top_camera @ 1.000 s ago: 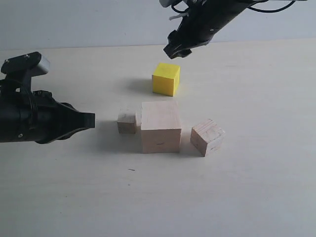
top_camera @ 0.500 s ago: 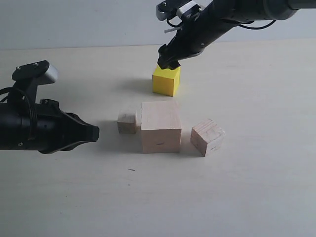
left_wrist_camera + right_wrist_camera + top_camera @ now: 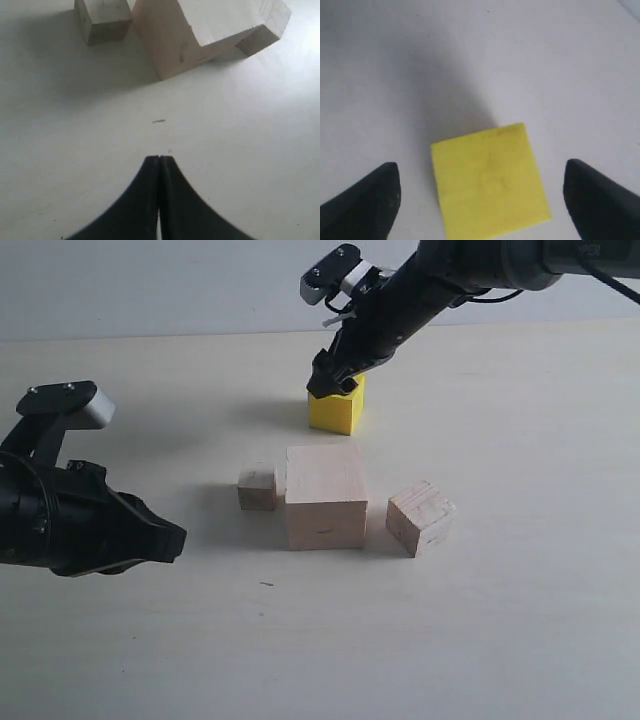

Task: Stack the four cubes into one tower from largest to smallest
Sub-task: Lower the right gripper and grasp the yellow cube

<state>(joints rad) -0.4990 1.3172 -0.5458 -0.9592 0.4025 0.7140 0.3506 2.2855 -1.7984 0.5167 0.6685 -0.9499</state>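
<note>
Yellow cube (image 3: pixel 336 410) at back; large cube (image 3: pixel 326 496) centre, small cube (image 3: pixel 256 487) left, medium cube (image 3: pixel 419 517) right.

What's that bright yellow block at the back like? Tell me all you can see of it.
The yellow cube is a plain, evenly coloured block with a matt, painted-looking surface. It sits flat on the pale table, alone, beyond the wooden cubes and touching none. The right gripper hangs just over it, open, fingers either side with gaps.
</note>
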